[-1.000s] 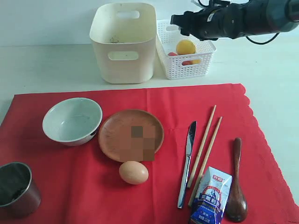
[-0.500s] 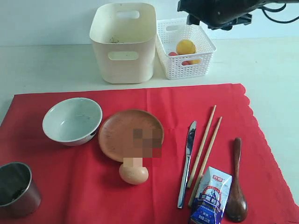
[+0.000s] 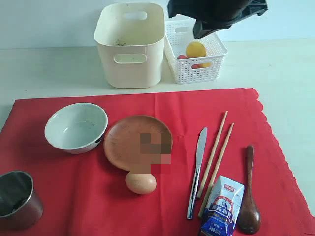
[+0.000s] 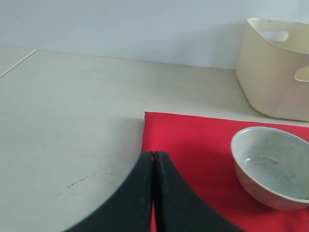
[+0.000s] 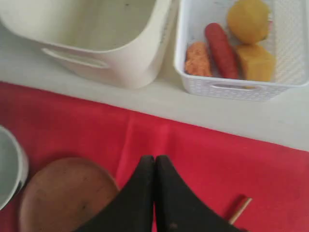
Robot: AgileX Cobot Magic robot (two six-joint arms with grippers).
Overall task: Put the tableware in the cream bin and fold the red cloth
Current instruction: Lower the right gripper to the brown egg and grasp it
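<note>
The red cloth [image 3: 162,147] lies flat and carries the pale bowl [image 3: 76,127], brown plate [image 3: 133,137], steel cup [image 3: 17,199], knife [image 3: 197,172], chopsticks [image 3: 215,155] and wooden spoon [image 3: 249,196]. The cream bin [image 3: 130,44] stands behind the cloth. My right arm [image 3: 216,12] hangs high over the back edge; its gripper [image 5: 154,158] is shut and empty, above the cloth [image 5: 203,154] between the plate [image 5: 67,193] and a chopstick tip [image 5: 240,209]. My left gripper [image 4: 154,154] is shut and empty short of the cloth's back corner [image 4: 193,140], away from the bowl [image 4: 270,166].
A white lattice basket [image 3: 195,69] beside the cream bin holds a lemon [image 5: 248,19], sausage [image 5: 221,43] and cheese [image 5: 256,60]. An egg [image 3: 141,182] lies just in front of the plate. A blue-white packet [image 3: 221,204] lies beside the chopsticks' near ends.
My right arm has risen away from the basket, turning toward the cloth, and its jaws have closed on nothing. Everything on the cloth has stayed in place.
</note>
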